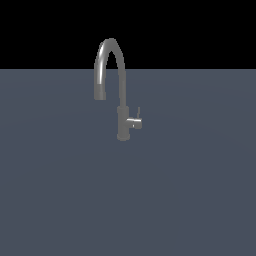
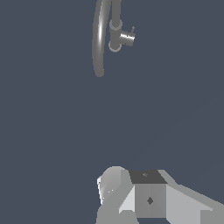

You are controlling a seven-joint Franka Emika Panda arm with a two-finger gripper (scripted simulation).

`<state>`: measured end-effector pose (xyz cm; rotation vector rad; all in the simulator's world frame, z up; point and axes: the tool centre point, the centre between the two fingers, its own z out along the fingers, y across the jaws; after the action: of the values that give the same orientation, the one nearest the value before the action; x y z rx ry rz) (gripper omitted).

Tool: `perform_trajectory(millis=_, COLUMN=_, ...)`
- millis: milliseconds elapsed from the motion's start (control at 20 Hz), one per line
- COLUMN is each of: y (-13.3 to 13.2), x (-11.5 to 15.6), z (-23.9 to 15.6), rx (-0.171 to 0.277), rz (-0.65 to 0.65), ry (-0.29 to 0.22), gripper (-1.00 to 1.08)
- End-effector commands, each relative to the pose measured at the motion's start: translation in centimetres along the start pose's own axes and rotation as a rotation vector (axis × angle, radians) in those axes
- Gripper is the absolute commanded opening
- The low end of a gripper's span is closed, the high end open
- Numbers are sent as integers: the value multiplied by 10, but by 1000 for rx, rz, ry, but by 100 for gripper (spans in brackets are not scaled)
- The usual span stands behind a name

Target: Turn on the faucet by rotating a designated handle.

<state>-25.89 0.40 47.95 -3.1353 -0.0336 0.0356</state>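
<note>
Nearest the exterior camera: bare blue-grey floor [image 1: 125,200], nothing standing on it in the foreground. Further back, near the middle of the frame, gooseneck faucet [image 1: 120,95] upright on that floor, straight column carrying a high arch that curls over and ends in a spout mouth hanging on the exterior view's left. Handle [image 1: 134,122] projecting as a short horizontal stub from the column toward the exterior view's right, low on the column, with a thin lever pin rising from its outer end. Pin upright, judged the off position, since no turn is evident. Stub mounted on the side away from the spout, so approach to it looks unobstructed by the arch. No arm or gripper visible in this view.

Wrist view: nearest the lens, grey and white faceted body of the robot hand [image 2: 148,199], partly cut off by the frame edge. Fingertips not visible; whether released or clenched cannot be told. Nothing seen held. Faucet [image 2: 101,39] well apart from the hand, across open floor [image 2: 65,131], handle stub [image 2: 127,37] and pin turned toward the open side. Judged stage: approach not yet begun, task undone. Next move calls for closing the gap and meeting the pin from the side.
</note>
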Motion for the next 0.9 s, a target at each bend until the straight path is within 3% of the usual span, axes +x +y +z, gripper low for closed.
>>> perform_trajectory(millis=0, y=0, x=0, z=0, rx=0, rz=0, ry=0, gripper=-100)
perform_trajectory(millis=450, y=-2, x=12, z=1, rx=29, rz=30, ry=-23, gripper=-100)
perform_trajectory(millis=850, y=-4, x=43, z=6, rx=105, rz=108, ry=-83, gripper=-100)
